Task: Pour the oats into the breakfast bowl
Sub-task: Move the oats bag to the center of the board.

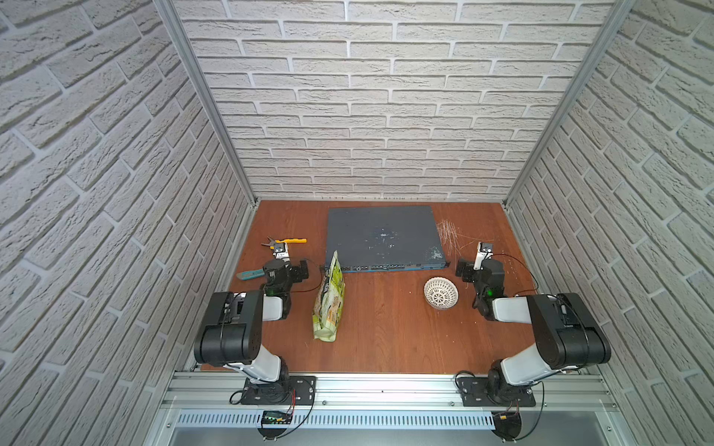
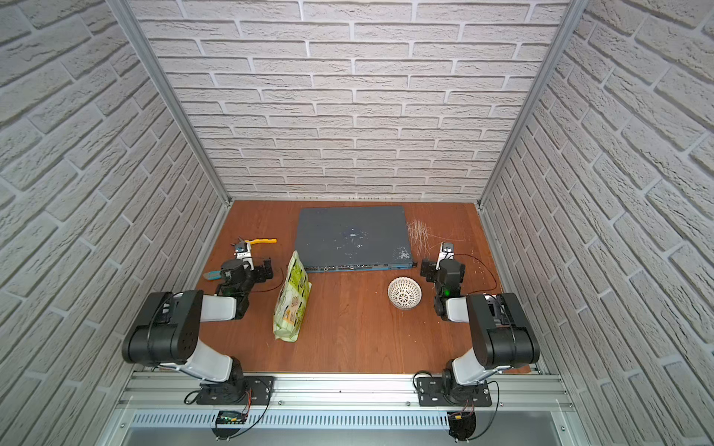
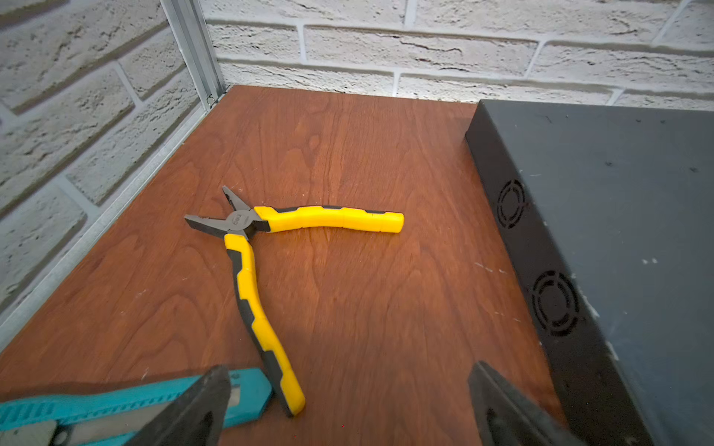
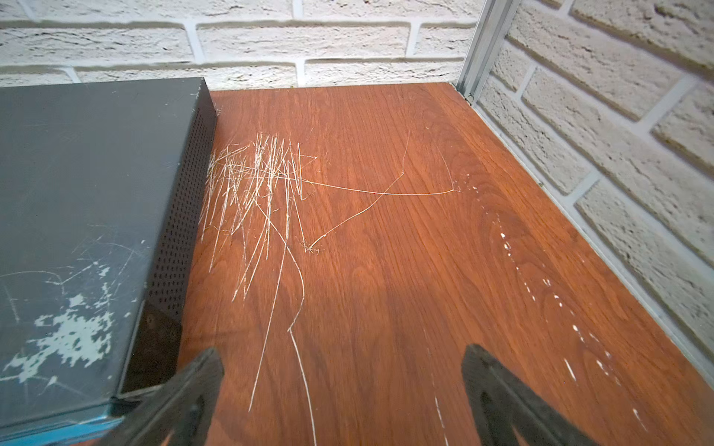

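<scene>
Step 1 is pending: the left gripper (image 3: 347, 374) and right gripper (image 4: 342, 353) are spread, empty. The pouch (image 1: 329, 299) must be grasped, then tipped over the bowl (image 1: 441, 293).

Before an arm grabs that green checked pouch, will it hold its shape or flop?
The pouch looks soft and creased, so it will probably buckle under a grip rather than stay stiff. It seems to stand tall and narrow on the table, so a sideways push would likely tip it.
</scene>
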Available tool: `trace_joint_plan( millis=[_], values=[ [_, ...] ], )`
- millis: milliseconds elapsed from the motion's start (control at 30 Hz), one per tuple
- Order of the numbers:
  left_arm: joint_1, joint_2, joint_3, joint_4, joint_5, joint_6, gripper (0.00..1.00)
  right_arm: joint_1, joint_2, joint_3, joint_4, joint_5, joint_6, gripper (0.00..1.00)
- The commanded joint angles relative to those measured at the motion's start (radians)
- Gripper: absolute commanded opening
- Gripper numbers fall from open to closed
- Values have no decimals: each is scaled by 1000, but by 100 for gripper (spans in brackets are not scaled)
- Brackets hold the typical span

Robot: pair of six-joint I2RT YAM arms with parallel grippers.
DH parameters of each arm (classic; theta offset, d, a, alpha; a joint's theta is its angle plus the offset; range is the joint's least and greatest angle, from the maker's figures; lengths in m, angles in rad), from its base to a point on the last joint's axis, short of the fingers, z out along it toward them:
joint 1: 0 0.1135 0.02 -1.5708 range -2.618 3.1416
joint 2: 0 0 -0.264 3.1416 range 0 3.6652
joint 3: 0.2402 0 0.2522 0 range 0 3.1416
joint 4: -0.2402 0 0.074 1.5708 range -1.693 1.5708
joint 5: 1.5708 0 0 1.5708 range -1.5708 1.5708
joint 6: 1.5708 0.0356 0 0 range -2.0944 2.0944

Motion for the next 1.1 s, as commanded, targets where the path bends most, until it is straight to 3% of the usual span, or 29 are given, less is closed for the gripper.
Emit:
trace_joint_plan(
  millis=[0,400,467,533,633,733,833,933,1067],
  values=[
    [6,-4,8,27,14,12,98,-6,-14,0,24,-2,8,99],
    [14,-8,10,25,14,1,98,-10,-38,-8,40,-18,4,99],
    [14,-59,31,-45,-11,-10,98,-10,-160,24,-169,-24,21,99],
    [14,-160,103,-275,-38,-44,98,-10,-272,125,-493,-25,85,99],
    [14,-276,211,-569,-42,-178,98,-10,-408,202,-734,-138,195,99],
    [15,-377,322,-844,23,-380,98,-10,-525,230,-867,-282,343,99],
    [13,-448,449,-1130,149,-476,98,-9,-593,241,-921,-387,437,99],
    [-1,-506,590,-1409,297,-478,98,-8,-622,268,-1004,-419,464,99],
    [-94,-602,716,-1683,374,-464,98,-6,-615,317,-1104,-415,430,99]
  ],
)
